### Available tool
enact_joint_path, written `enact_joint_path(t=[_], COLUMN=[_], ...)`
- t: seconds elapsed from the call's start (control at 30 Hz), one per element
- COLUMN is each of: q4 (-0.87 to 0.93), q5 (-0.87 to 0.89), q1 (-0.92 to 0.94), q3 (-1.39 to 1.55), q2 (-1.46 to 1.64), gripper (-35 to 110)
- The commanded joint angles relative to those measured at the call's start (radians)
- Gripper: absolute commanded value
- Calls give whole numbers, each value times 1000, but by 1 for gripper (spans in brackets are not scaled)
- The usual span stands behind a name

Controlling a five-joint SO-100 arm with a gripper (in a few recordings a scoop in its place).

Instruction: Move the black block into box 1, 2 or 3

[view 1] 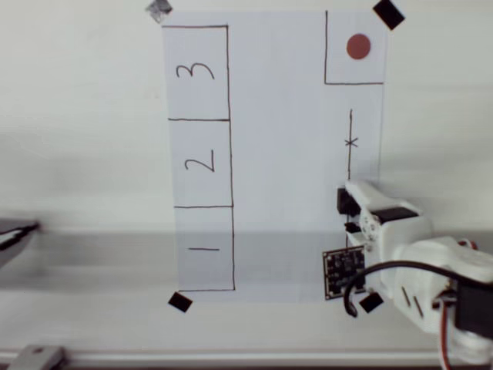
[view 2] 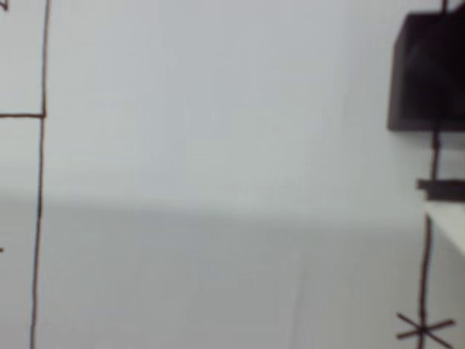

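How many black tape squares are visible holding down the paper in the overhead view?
3: top-right corner, bottom-left corner, and bottom right beside the arm. The top-left corner piece looks grey; the arm may hide others.

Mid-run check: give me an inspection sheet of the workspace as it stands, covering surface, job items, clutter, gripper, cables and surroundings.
Surface: white paper sheet on a pale table, held by black tape squares at its corners.
Job's things: black block on the pen line below the X mark, at the arm's white tip; box 2 holds only its numeral, as do box 1 and box 3.
Clutter: nothing seen on the paper; red dot square is drawn.
Gripper: gripper at the block; about half open; whether it is closing cannot be told.
Cables: black cable loops by the circuit board.
Surroundings: grey strip along the table's bottom edge in the overhead view.
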Motion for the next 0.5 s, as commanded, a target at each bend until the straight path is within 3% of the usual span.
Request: enact_joint_path(t=[0.0,0.47], q4=[-9,-8], q5=[9,44], q1=[12,9], q3=[5,-32], q2=[21,83], gripper=[0,0])
